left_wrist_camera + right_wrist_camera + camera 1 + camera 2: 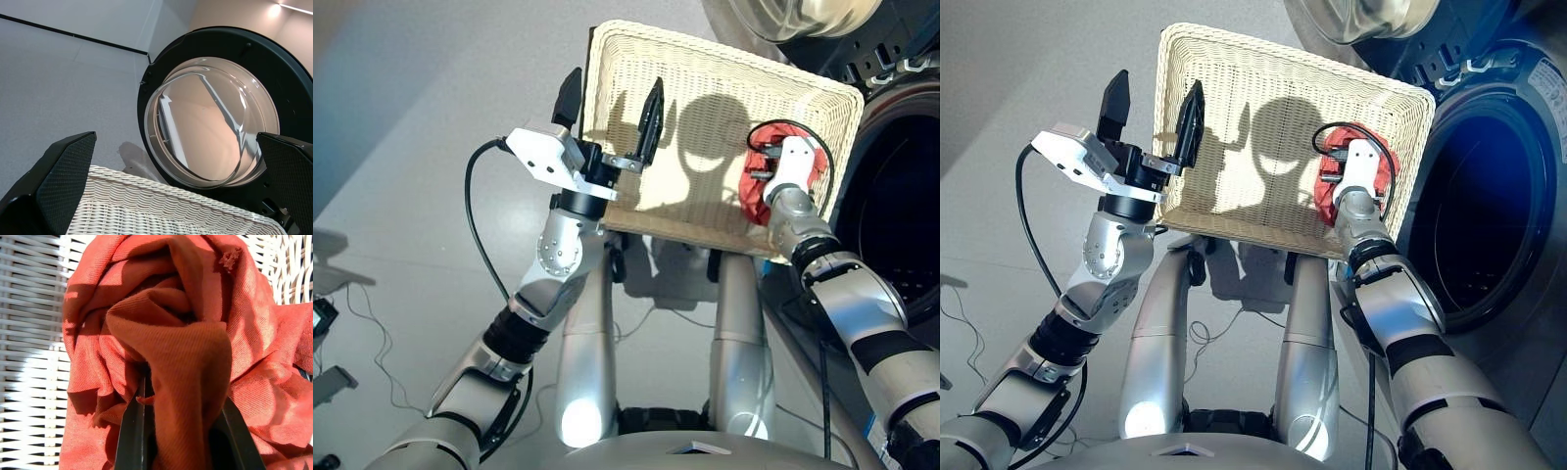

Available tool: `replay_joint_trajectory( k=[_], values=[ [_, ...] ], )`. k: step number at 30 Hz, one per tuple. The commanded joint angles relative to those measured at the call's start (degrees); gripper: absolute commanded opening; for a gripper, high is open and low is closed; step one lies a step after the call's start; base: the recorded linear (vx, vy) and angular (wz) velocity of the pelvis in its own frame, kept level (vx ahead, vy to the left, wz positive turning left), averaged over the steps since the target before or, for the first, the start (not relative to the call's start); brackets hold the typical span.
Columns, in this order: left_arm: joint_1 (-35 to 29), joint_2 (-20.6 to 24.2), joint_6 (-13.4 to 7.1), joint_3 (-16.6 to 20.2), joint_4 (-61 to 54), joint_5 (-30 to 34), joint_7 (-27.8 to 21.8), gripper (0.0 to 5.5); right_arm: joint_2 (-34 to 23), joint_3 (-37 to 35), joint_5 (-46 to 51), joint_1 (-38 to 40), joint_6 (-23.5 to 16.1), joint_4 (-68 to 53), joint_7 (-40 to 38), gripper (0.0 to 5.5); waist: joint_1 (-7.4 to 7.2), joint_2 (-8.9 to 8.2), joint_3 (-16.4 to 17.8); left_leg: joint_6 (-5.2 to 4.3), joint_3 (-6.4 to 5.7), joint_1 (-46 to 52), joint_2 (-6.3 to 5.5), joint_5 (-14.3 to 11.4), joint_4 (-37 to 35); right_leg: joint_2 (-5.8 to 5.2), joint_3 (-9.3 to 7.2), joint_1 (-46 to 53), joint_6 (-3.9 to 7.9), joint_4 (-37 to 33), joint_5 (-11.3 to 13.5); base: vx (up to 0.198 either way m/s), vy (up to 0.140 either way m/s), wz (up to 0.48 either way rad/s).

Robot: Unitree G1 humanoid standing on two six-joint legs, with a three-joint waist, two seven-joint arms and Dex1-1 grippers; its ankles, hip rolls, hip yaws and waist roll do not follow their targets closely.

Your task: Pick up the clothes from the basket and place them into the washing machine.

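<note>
Right gripper [181, 431] squeezed tight on red cloth [195, 333], bunched between its fingers, down inside the cream basket [1234, 88]. Left gripper [1151, 108] spread wide, empty, above basket's left edge.

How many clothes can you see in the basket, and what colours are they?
Red clothes: 1, the red garment, gripped by the right pincer in the cream basket.
Black clothes: 0 visible.
Navy blue clothes: 0 visible.
Total: 1.
</note>
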Motion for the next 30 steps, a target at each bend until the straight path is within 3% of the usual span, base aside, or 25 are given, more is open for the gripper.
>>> replay_joint_trajectory(
  k=[1,13,14,15,30],
  values=[
    [-0.9,-0.3,-2.2,1.9,-8.0,-0.6,0.2,5.50,-0.8,-0.8,4.0,-0.6,-1.1,-1.0,0.4,0.00,0.60,1.60,-0.9,-0.15,1.62,1.8,0.17,-11.2,9.9,-0.29,-4.25,1.8,-0.73,-6.2,4.7,0.000,0.000,0.000],
    [2.1,1.8,-2.4,3.7,-9.2,-0.5,0.5,5.50,-6.9,-3.1,11.8,6.8,-4.8,-13.4,1.0,0.00,-1.44,-1.44,-0.9,-0.50,1.20,2.3,0.21,-11.1,9.4,-0.50,-4.57,2.6,-0.63,-6.8,4.7,0.000,0.000,0.000],
    [2.1,2.0,-2.5,3.7,-9.3,-0.6,0.4,5.50,-7.0,-2.7,11.4,6.9,-4.7,-13.3,1.0,2.42,-1.43,-1.49,-0.9,-0.52,1.16,2.2,0.23,-11.1,9.4,-0.49,-4.52,2.5,-0.61,-6.7,4.7,0.000,0.000,0.000],
    [2.2,2.1,-2.5,3.8,-9.3,-0.7,0.5,5.50,-7.0,-2.3,10.8,6.9,-4.5,-12.8,1.0,5.50,-1.39,-1.51,-0.9,-0.51,1.12,2.1,0.26,-11.1,9.5,-0.48,-4.51,2.4,-0.63,-6.7,4.7,0.000,0.000,0.000],
    [1.6,0.9,-2.1,3.0,-8.8,-2.6,0.8,5.50,-4.3,-1.1,8.2,-0.1,-2.1,-3.7,-0.3,5.50,-0.29,-0.10,-0.9,-0.53,1.22,2.1,0.14,-10.9,9.2,-0.41,-4.77,2.5,-0.98,-7.1,4.9,0.000,0.000,0.000]
  ],
)
